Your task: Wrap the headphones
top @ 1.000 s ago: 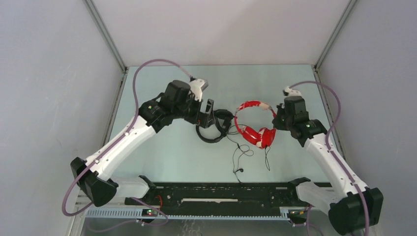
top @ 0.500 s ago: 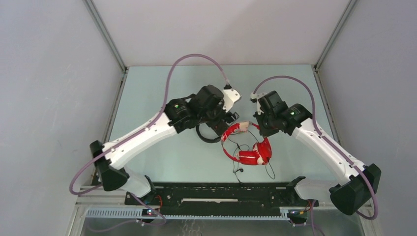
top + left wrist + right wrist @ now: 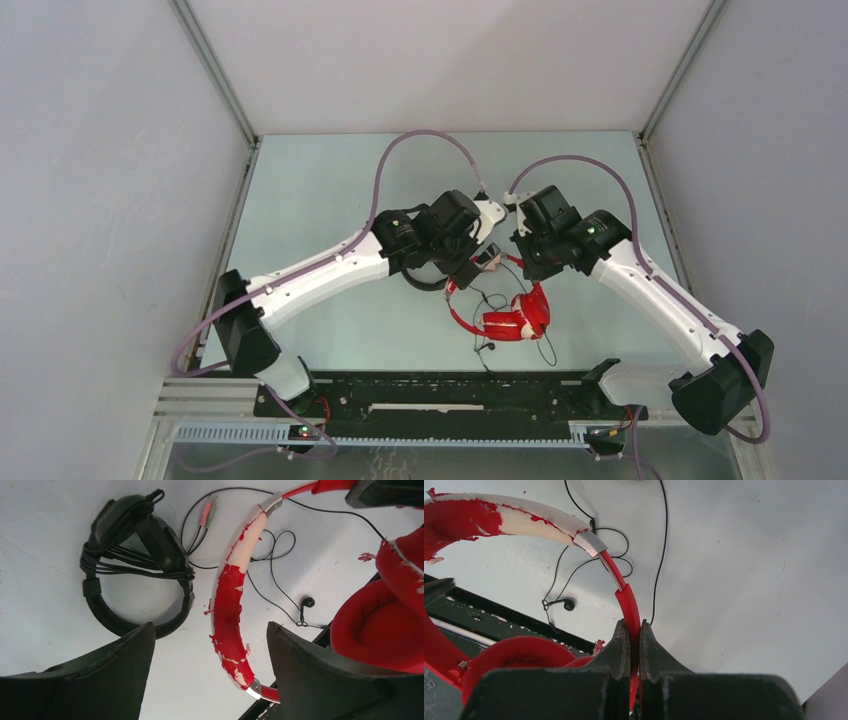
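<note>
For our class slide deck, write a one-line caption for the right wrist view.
Right gripper shut on the thin red arm of the worn headphones, pale table behind.

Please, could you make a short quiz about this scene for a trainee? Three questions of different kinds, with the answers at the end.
1. True or false: the right gripper is shut on the red headphones.
2. In the left wrist view, what lies between the open jaws of the left gripper? A: nothing. B: the red headband. C: a white cup.
3. Which headphones have a cable wound across them?
Key: 1 true; 2 B; 3 the black headphones.
</note>
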`<state>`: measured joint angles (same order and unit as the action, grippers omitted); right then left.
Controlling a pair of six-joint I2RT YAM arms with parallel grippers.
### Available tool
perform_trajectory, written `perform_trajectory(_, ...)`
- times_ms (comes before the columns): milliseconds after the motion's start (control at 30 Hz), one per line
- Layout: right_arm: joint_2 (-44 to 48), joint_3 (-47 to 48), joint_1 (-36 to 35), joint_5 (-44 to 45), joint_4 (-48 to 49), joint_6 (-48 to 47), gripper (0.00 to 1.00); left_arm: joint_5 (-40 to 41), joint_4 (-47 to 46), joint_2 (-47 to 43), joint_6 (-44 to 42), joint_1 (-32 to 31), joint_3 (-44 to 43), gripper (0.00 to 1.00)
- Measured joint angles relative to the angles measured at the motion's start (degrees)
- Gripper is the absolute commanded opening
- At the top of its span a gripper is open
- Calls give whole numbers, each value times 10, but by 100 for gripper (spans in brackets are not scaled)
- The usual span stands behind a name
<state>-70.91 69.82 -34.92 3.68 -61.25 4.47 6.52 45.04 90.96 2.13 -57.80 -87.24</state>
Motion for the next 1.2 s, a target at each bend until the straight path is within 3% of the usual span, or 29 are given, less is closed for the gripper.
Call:
perform_trajectory(267,10,0,0,-3,2,3,0,-12,-45,0,35,0,55,70)
perform_trajectory(633,23,0,0,-13,9,3,0,-11,-78,0,45,0,69,60)
perform_trajectory(967,23,0,0,-30,10,4,0,-6,-85,0,45,0,69,57)
perform_trajectory(1100,23,0,-1,-31,10,4,0,-3,-85,0,45,0,69,68)
perform_trajectory(1200,23,0,-1,-31,10,4,0,4,-82,2,45,0,69,66)
